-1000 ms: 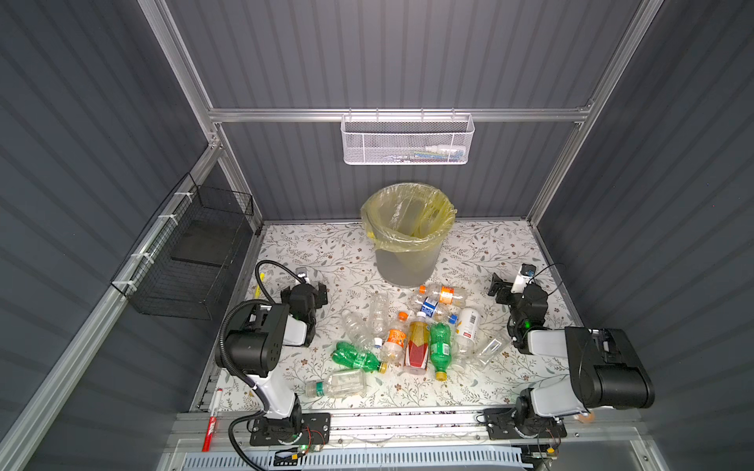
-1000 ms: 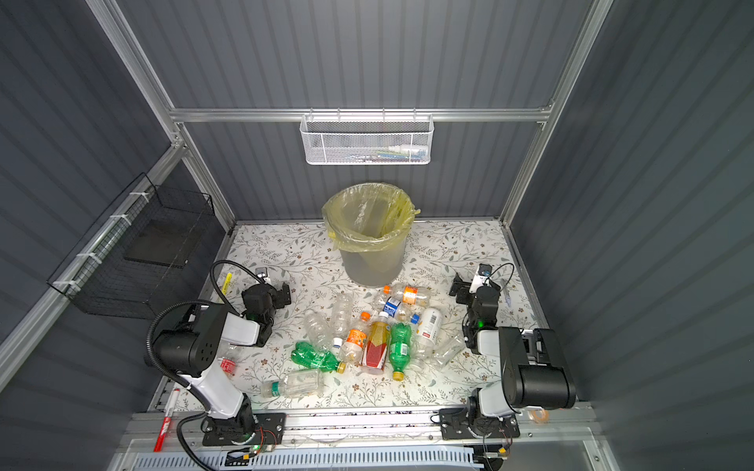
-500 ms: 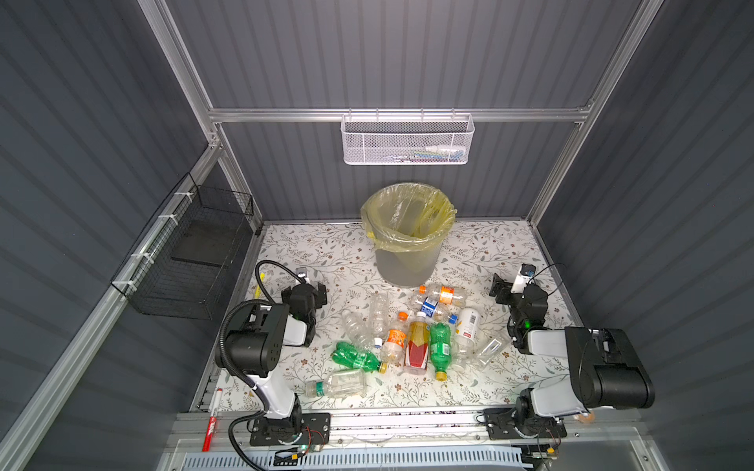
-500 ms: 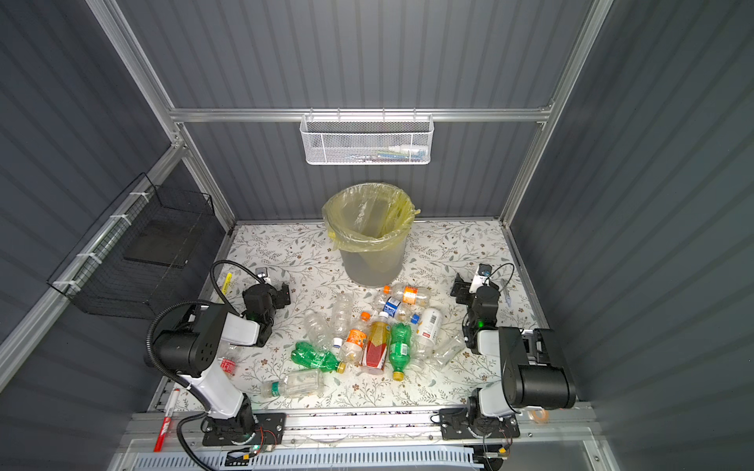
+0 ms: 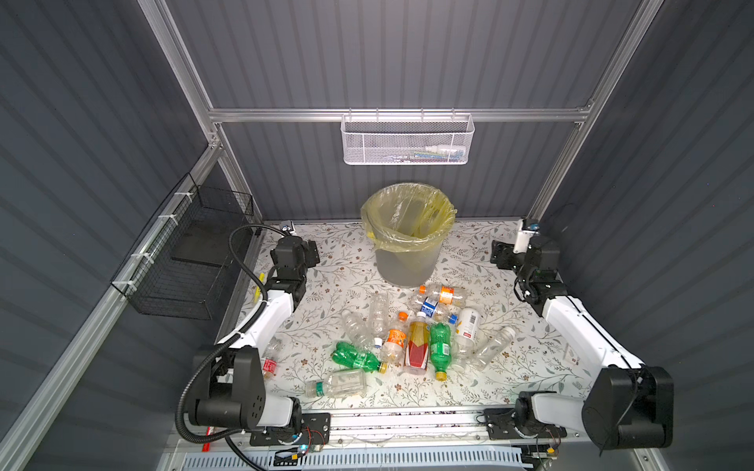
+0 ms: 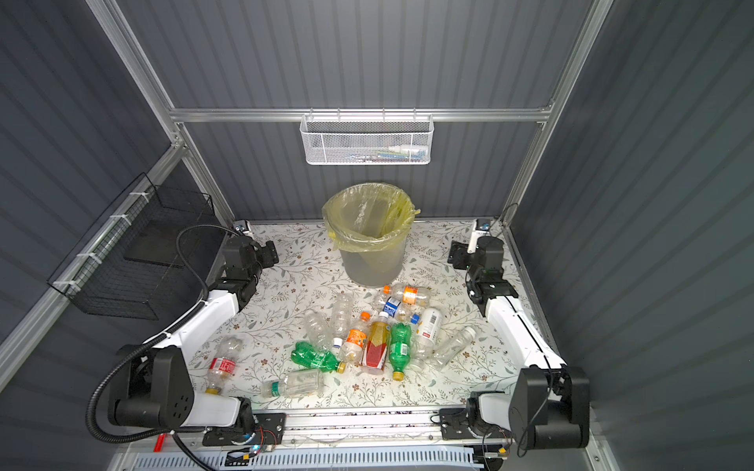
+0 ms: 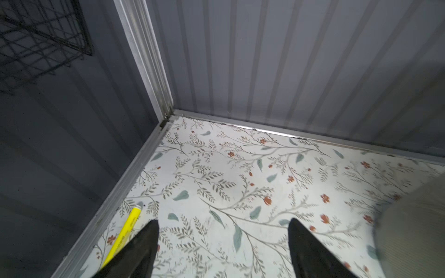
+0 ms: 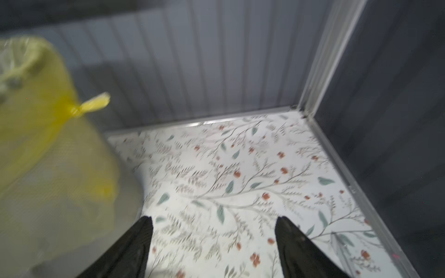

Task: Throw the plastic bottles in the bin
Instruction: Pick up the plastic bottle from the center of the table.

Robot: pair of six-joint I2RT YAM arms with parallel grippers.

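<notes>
Several plastic bottles lie in a loose pile mid-table in both top views, among them an amber bottle (image 5: 417,346) (image 6: 377,344) and a green bottle (image 5: 355,359) (image 6: 316,357). A clear red-labelled bottle (image 6: 222,365) lies apart beside the left arm. The bin (image 5: 404,253) (image 6: 373,261) stands behind the pile, its yellowish bag folded over the rim. My left gripper (image 5: 311,253) (image 7: 223,221) hovers open and empty over bare table left of the bin. My right gripper (image 5: 500,257) (image 8: 213,217) is open and empty to the bin's (image 8: 48,156) right.
A white mesh basket (image 5: 406,140) hangs on the back wall and a black wire basket (image 5: 191,253) on the left wall. A yellow marker (image 7: 127,226) lies along the left edge by my left fingers. A red marker (image 6: 160,440) lies at the front left.
Both arms have stretched out toward the back wall, carrying the grippers away from the bottle pile to either side of the bin. The bottles have not moved.
</notes>
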